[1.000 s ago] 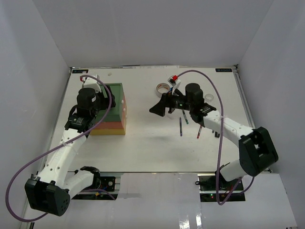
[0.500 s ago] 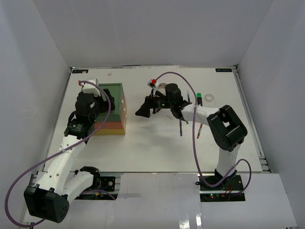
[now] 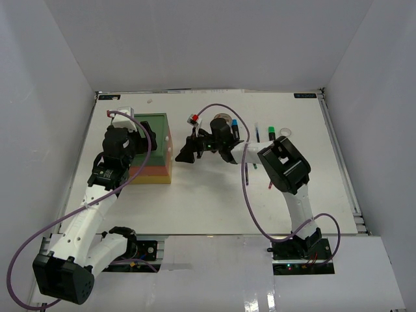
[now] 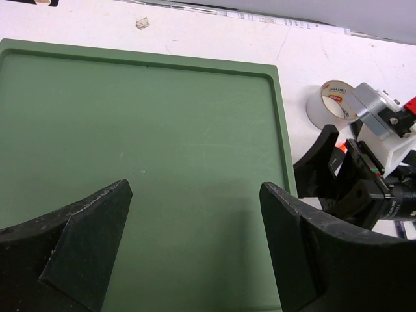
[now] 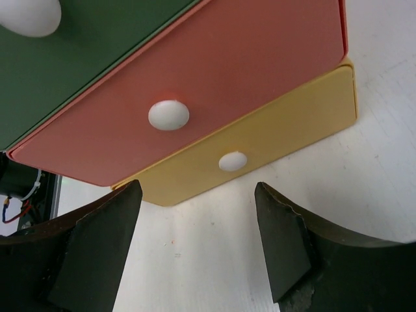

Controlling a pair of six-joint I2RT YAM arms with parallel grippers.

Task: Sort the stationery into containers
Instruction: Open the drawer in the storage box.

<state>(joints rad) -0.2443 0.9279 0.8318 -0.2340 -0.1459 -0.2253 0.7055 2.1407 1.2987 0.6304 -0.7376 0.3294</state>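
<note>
Sorting has hardly begun, by the look of it: your stationery lies out on the counter (image 3: 195, 208), and none of it is in a drawer. The tape roll (image 3: 221, 119) sits at the far middle. The green-capped highlighter (image 3: 272, 133) and the clear tape ring (image 3: 285, 135) lie to its right. Thin pens (image 3: 257, 132) lie about there too, some partly hidden under the right arm. The stack (image 3: 160, 130) stands well to their left, green tier on top, red (image 5: 260, 71) and yellow (image 5: 305, 110) below, and all three drawers look shut. Your right tool (image 5: 196, 195) faces the drawer fronts. Its fingers (image 5: 286, 247) are spread wide with nothing between them, and the yellow drawer's white knob (image 5: 233, 160) is just ahead. Your left tool (image 4: 195, 195) hovers over the green top, also wide and empty. I judge the step in hand to be opening a drawer. After that you have every item to pick up and put away.
</note>
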